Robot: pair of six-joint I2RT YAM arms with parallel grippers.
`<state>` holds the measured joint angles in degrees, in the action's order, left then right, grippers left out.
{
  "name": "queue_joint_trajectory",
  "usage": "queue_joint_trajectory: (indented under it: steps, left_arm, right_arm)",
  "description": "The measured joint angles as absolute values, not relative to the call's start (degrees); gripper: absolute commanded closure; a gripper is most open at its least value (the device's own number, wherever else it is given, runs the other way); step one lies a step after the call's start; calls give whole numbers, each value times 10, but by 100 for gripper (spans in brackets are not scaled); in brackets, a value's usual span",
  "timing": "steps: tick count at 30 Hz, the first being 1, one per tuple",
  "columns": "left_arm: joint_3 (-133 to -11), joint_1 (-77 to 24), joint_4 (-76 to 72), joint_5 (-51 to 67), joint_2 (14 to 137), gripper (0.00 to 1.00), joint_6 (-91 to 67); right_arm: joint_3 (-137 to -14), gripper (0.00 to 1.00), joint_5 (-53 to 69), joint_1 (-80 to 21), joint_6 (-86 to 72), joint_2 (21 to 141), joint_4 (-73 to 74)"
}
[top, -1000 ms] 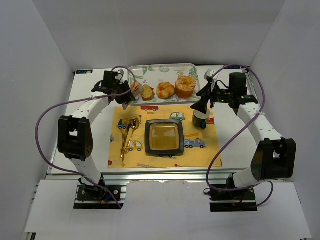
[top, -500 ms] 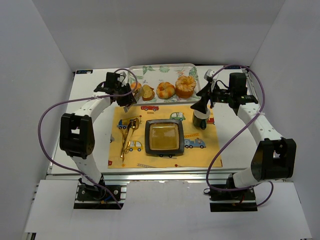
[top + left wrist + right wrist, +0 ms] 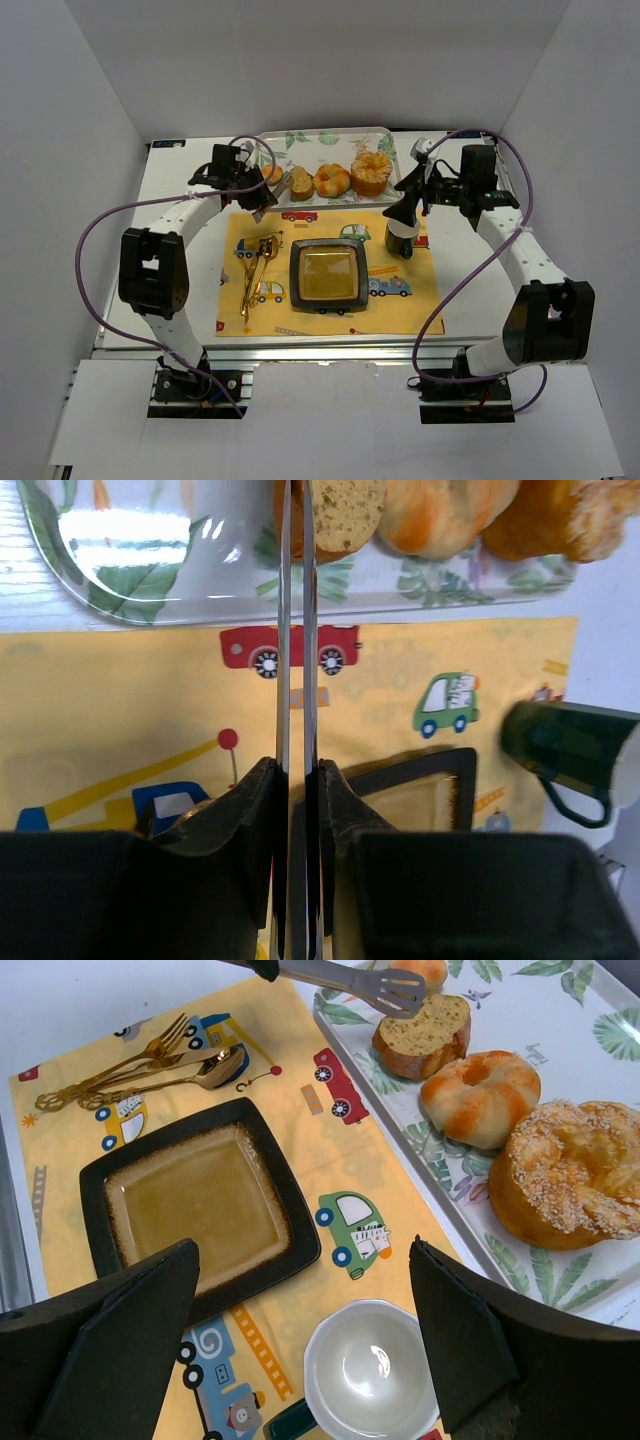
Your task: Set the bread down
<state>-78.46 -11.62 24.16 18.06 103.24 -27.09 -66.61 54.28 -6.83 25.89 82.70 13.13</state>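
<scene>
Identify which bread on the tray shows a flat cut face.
The bread slice at the tongs; the swirled bun and sesame bun are whole and rounded.

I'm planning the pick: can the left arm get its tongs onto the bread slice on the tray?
Probably yes. The tongs in the left gripper have their tips at the bread slice on the tray, with nothing between; the round roll beside it sits close.

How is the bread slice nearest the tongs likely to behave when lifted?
The bread slice looks porous and airy, so it is probably light and easy to crush. Its rough crumb seems unlikely to slip. The tongs are thin and narrow, so it may pivot between them.
</scene>
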Motion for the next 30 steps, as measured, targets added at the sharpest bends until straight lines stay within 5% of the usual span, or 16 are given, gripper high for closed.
queue_joint_trajectory:
  steps: [21,25,30]
  left_arm:
    - [-533,-229,259,248,718,100,-349]
    - [-490,-277,293,249,689,95,-355]
    - [-482,-299,317,242,685,68,-356]
  right_arm:
    - [-666,12,568,-53,235,813,114]
    - [-666,12,568,-53,234,813,114]
    - [-666,12,568,-53,233,813,114]
